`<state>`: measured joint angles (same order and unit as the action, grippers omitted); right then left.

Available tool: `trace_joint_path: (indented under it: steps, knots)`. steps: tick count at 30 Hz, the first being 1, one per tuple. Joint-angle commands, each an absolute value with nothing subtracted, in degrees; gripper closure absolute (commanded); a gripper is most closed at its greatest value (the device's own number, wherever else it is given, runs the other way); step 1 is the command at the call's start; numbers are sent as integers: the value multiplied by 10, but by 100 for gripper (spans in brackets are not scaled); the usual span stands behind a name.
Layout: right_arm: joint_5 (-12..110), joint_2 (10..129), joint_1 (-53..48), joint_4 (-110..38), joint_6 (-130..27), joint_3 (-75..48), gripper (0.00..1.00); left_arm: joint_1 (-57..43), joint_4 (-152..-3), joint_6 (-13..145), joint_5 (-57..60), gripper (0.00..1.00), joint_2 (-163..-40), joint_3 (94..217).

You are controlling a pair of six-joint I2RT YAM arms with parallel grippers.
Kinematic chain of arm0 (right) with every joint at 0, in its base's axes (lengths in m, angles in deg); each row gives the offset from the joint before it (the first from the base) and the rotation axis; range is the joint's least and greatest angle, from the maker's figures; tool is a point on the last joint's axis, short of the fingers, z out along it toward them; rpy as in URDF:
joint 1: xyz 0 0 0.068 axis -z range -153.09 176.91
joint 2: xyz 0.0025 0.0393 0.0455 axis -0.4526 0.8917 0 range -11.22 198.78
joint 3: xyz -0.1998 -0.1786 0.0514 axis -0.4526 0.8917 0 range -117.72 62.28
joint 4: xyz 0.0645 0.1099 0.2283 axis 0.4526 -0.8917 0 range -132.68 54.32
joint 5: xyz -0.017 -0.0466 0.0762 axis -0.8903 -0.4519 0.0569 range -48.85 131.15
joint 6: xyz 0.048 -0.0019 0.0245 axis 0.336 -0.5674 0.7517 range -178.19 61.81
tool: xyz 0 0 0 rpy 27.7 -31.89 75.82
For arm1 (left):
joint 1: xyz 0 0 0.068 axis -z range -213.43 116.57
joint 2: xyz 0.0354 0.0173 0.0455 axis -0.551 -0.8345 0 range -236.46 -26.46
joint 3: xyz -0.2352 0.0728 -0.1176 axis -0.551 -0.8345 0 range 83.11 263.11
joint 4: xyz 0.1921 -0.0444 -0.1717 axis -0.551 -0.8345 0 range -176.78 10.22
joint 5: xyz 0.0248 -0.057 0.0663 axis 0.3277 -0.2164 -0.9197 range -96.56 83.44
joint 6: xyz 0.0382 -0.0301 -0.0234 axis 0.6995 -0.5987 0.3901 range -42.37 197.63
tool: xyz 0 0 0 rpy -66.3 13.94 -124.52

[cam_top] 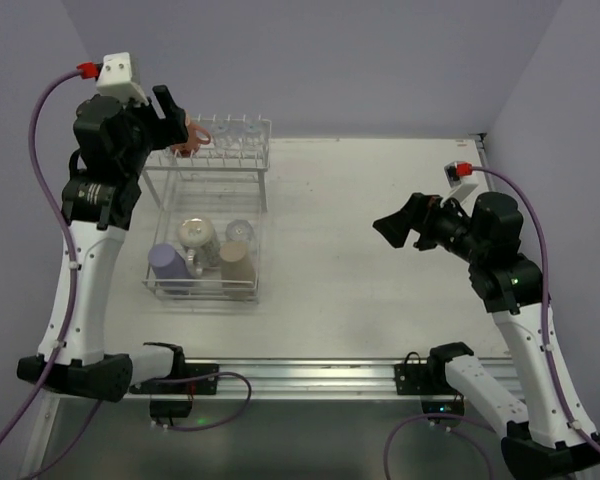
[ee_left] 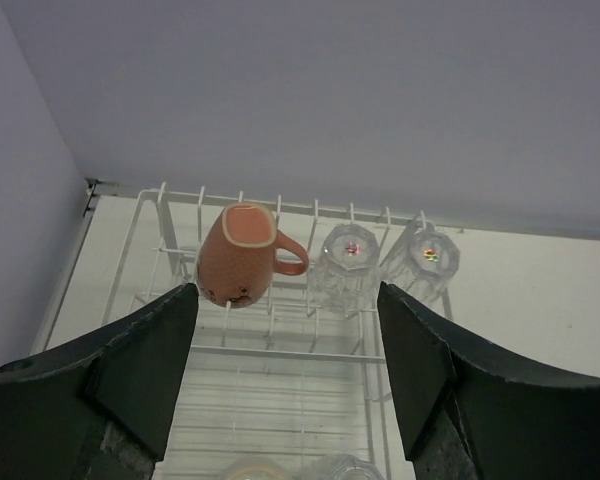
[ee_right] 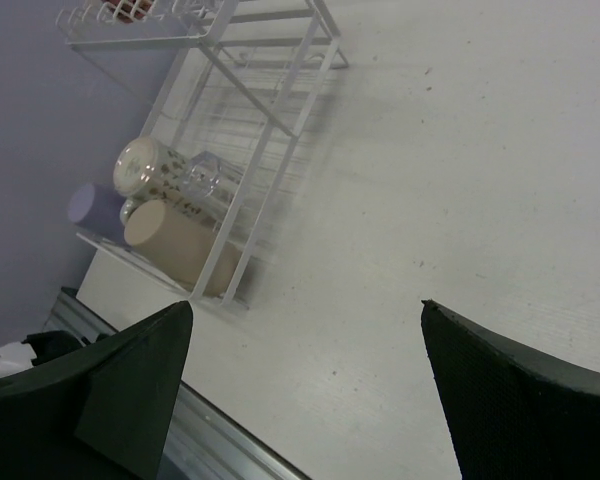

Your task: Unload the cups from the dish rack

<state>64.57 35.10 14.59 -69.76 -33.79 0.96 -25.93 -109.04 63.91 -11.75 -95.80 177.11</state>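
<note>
The white wire dish rack [cam_top: 263,165] stands at the table's back left. On its upper shelf a salmon-pink mug [ee_left: 238,265] sits on the prongs beside two upturned clear glasses [ee_left: 347,262]. My left gripper [ee_left: 285,295] hovers open just in front of and above that shelf, with the mug beyond its left finger and nothing between its fingers. The lower basket holds a lavender cup [cam_top: 167,263], a white mug [cam_top: 196,237], a tan tumbler [cam_top: 237,263] and a clear glass [cam_top: 239,232], all standing upside down. My right gripper [cam_top: 388,230] hangs open over the bare table to the right, pointing at the rack.
The purple back wall rises close behind the rack's upper shelf. A metal rail [cam_top: 310,375] runs along the table's near edge between the arm bases. White tabletop [ee_right: 450,170] lies between the rack and the right arm.
</note>
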Motion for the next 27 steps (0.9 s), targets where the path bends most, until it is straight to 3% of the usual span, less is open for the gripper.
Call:
trace_joint_path:
  steps: [1, 12, 27]
  knots:
    - [629, 362, 144, -718, -344, -30, 1, -262, -1140, 682, -165, 24, -1007, 1817]
    - [628, 362, 144, -700, -340, -22, 1, -262, -1125, 704, -223, 35, -1119, 1859]
    - [645, 369, 143, -675, -342, 9, 1, -224, -1046, 709, -281, 35, -1173, 1804]
